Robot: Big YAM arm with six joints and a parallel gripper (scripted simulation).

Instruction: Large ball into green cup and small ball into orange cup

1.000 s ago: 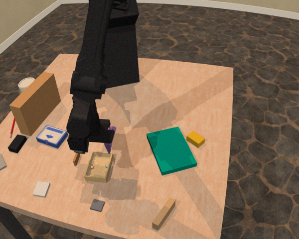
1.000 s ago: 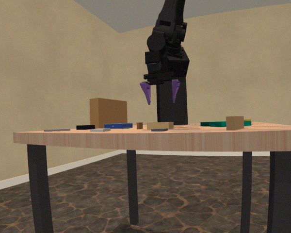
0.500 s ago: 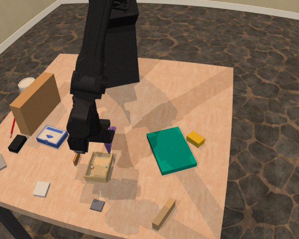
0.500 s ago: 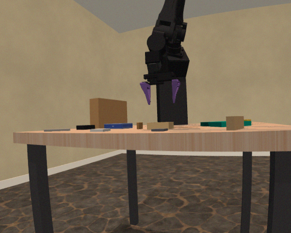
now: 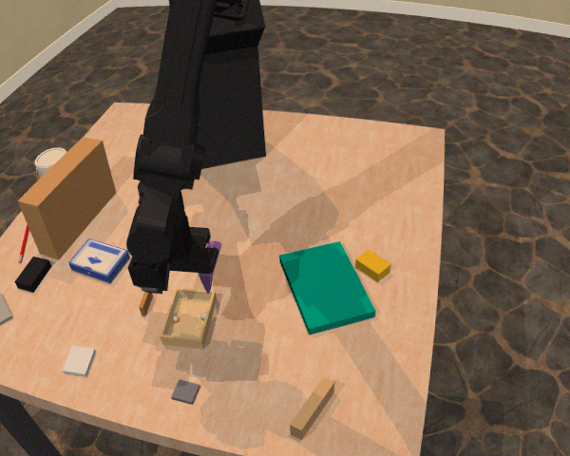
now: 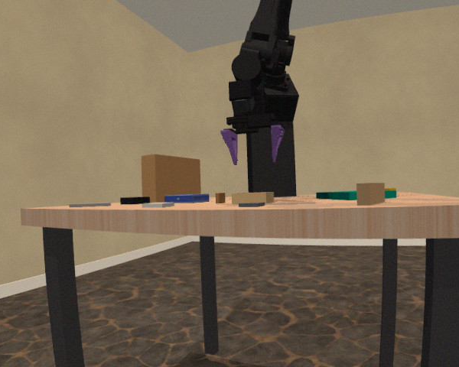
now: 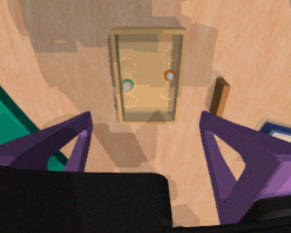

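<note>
Against the pale wooden table (image 5: pixel 389 196) (image 6: pixel 245 222) (image 7: pixel 19 63), I use the shallow, tan wooden puzzle (image 5: pixel 164 339) (image 6: pixel 250 198) (image 7: pixel 115 78) as my landmark; it lies flat on the tabletop. Beside it, on one side, is a flat teal slab (image 5: pixel 327 287) (image 6: pixel 336 195) (image 7: pixel 5 114), well apart; on the other, nearer, stands a small brown wooden block (image 5: pixel 145 302) (image 6: pixel 219 197) (image 7: pixel 219 96). Above the puzzle and off toward the arm's base hang the purple, wedge-shaped fingers (image 6: pixel 255 162), spread wide with nothing between them, touching neither puzzle nor table.

Inside the puzzle, the larger grey-white ball (image 5: pixel 203 315) (image 7: pixel 127 85) sits at the green ring-shaped cup (image 5: pixel 202 318) (image 7: pixel 131 82), and the smaller one (image 5: pixel 176 318) (image 7: pixel 170 76) at the orange ring-shaped cup (image 5: pixel 177 321) (image 7: pixel 165 73). Both look seated, though I can't judge their depth for certain. With the puzzle already flat and released, I'd call the job apparently finished; all that seems left is keeping clear of it.
</note>
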